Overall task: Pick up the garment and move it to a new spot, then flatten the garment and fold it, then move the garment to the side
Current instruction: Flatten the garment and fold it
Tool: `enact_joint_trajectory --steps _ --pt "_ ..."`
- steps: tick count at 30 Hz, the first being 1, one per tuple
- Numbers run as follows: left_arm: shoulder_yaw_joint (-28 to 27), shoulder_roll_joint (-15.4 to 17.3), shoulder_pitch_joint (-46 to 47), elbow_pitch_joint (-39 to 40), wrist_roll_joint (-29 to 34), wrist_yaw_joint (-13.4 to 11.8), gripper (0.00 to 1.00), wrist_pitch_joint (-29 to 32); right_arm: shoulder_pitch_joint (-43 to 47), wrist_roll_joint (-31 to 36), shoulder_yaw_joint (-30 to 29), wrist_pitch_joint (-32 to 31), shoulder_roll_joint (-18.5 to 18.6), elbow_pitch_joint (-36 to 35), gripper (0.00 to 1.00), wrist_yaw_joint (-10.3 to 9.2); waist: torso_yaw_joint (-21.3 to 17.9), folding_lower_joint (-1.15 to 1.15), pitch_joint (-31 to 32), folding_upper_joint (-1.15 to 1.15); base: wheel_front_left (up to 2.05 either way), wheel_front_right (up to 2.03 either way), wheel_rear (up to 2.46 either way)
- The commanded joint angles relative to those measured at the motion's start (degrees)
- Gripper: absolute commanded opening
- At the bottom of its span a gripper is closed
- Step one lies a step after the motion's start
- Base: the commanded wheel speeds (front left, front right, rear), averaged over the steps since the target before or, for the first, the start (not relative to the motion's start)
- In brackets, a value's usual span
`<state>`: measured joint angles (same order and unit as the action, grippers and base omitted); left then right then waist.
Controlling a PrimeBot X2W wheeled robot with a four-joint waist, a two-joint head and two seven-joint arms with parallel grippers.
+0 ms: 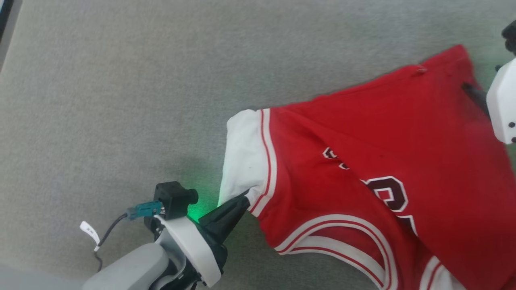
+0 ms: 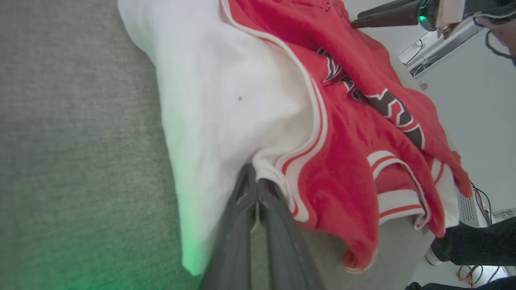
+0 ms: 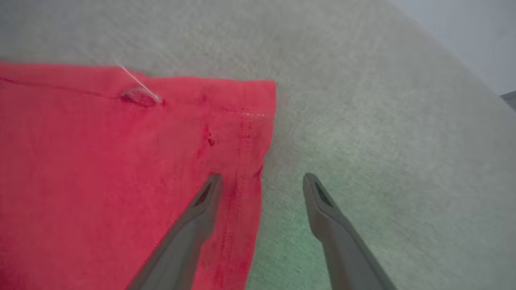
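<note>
The garment (image 1: pixel 379 141), a red jersey with white sleeves, striped trim and black white-outlined letters, lies spread on the grey surface across the right half of the head view. My left gripper (image 1: pixel 244 198) is shut on the lower edge of its white sleeve (image 1: pixel 244 153); the left wrist view shows the two fingers pinched together on the garment (image 2: pixel 346 133) at my left gripper (image 2: pixel 255 179). My right gripper (image 3: pixel 262 179) stands open over the hem corner of the garment (image 3: pixel 121 161), one finger above the red cloth, the other above the bare surface, holding nothing.
Grey felt-like tabletop (image 1: pixel 121 100) stretches to the left and back. In the left wrist view, my right arm's fingers (image 2: pixel 387 16) show at the top, with white equipment (image 2: pixel 435 48) and cables beyond the table, and a person's dark-trousered legs and a pale shoe (image 2: pixel 463 241) at the lower right.
</note>
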<state>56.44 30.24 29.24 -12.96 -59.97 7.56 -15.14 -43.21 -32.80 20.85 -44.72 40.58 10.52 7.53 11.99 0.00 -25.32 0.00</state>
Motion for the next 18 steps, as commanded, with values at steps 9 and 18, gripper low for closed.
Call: enact_joint_trajectory --steps 9,18 --pt "-0.13 -1.28 1.35 -0.91 -0.21 -0.19 0.00 0.09 -1.46 -7.72 14.52 -4.32 1.08 8.32 0.16 0.12 1.92 0.00 -2.69 0.00 0.00 0.00 0.00" --pt "-1.41 -0.60 1.83 -1.55 -0.82 -0.19 0.00 0.05 -5.68 -10.83 15.83 2.88 1.76 10.12 0.00 -0.09 0.67 0.00 -1.37 0.00 0.00 0.00 0.00"
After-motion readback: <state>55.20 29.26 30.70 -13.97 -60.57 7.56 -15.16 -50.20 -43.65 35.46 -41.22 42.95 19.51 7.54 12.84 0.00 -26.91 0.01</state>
